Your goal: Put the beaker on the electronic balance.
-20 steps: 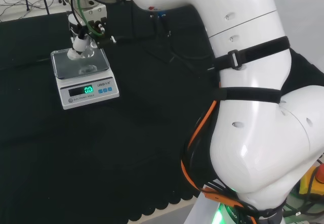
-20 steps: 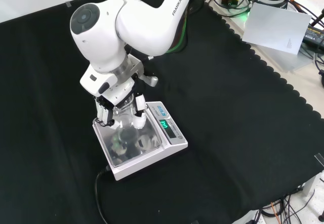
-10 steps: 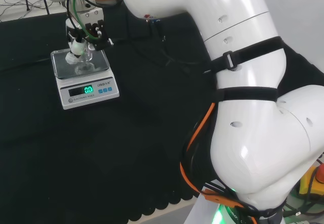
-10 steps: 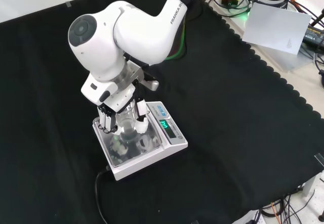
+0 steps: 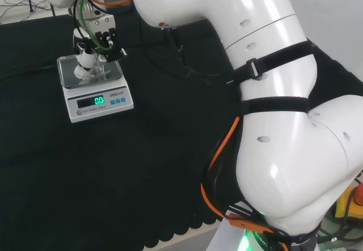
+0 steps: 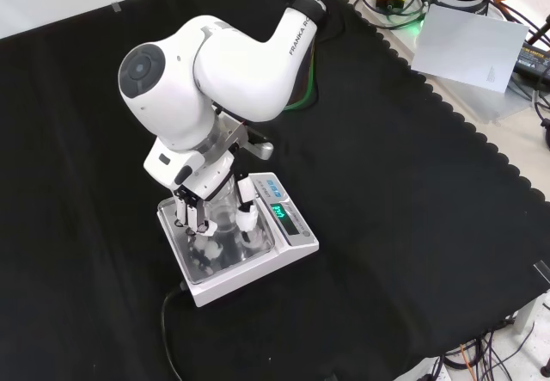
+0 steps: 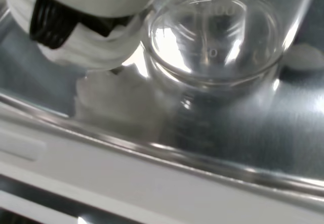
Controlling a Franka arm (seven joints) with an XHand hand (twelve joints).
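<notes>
Hand (image 6: pixel 209 199) has come lower over half a second, fingers curled round beaker (image 7: pixel 215 57) — its base now at or touching balance (image 6: pixel 288 242) pan beneath. Release likely next.

The head view looks from behind and above the arm's base, over the big white arm links (image 5: pixel 272 109) on its right, toward the scale (image 5: pixel 93 86) far off at upper left. The front view faces the arm from the opposite side and looks down on the black tabletop (image 6: pixel 412 226), with the scale (image 6: pixel 249 252) at middle distance. Both share the scale and the cloth around it. The wrist view sits very close above the scale's steel pan (image 7: pixel 283 148), beside the robot hand (image 7: pixel 86 37).
</notes>
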